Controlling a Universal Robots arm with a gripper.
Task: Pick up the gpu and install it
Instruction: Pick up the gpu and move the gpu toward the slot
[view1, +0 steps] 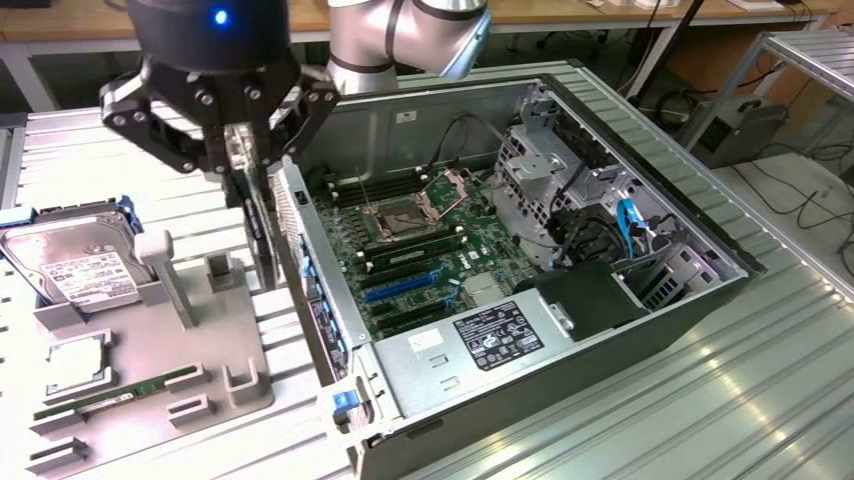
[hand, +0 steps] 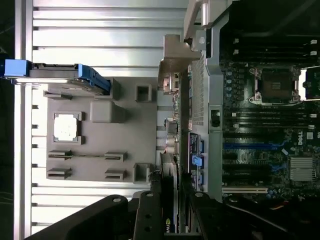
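The gpu (view1: 263, 235), a slim black card seen edge-on, hangs upright from my gripper (view1: 248, 155), which is shut on its top edge. It is lifted off the grey holder tray (view1: 200, 340) and hovers beside the rear wall of the open computer case (view1: 694, 215), outside the case. In the wrist view the gpu (hand: 170, 192) runs between the two black fingers (hand: 147, 215), with its pale bracket (hand: 172, 65) at the far end. The motherboard (view1: 427, 250) with its blue slot (view1: 400, 287) lies inside the case, to the exterior view's right of the card.
On the tray sit a silver hard drive (view1: 78, 272) in a blue frame, a CPU (view1: 74, 365) and a green RAM stick (view1: 114, 395). Upright tray posts (view1: 220, 272) stand near the card. A power supply (view1: 494, 335) and cables fill the case's near end.
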